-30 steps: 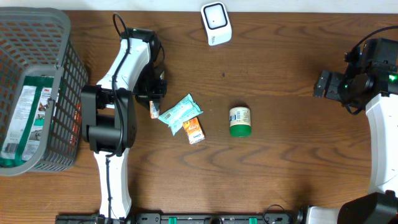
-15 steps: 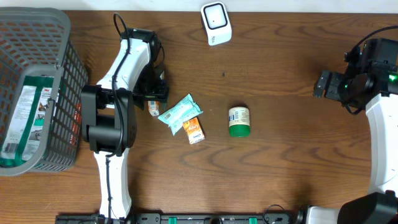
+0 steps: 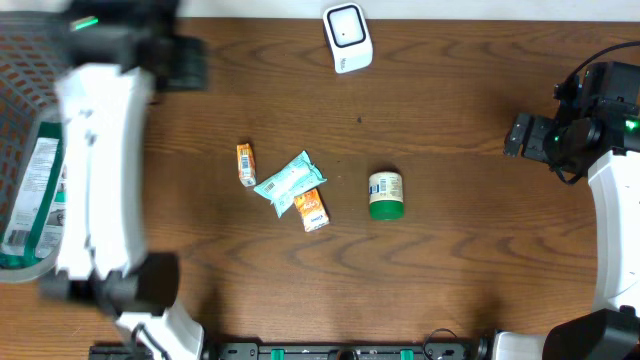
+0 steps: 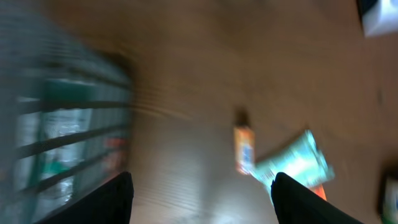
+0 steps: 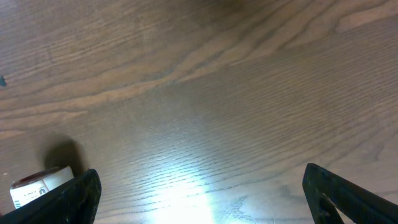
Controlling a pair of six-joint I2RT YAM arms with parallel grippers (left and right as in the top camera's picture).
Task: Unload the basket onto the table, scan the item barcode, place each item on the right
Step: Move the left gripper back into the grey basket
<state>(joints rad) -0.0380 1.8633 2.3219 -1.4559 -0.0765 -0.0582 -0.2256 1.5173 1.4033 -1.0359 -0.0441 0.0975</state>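
A small orange item (image 3: 245, 164) (image 4: 244, 148) lies free on the table, left of a teal packet (image 3: 290, 180) (image 4: 295, 160) and an orange packet (image 3: 313, 210). A green-lidded jar (image 3: 385, 194) (image 5: 37, 185) lies further right. The white scanner (image 3: 347, 37) stands at the back centre. My left arm is a blur near the basket; its gripper (image 3: 185, 60) (image 4: 202, 186) is open and holds nothing. The right gripper (image 3: 520, 135) (image 5: 199, 186) hangs wide open over bare wood at the right, nothing between its fingers.
A grey mesh basket (image 3: 20, 60) (image 4: 62, 124) with packaged goods inside stands at the left edge, partly hidden by the left arm. The right arm's forearm and wrist occupy the right edge.
The left gripper opened and let go of the small orange item, which now lies on the table. The left arm then swung away up and left, toward the basket. The right arm has not moved.
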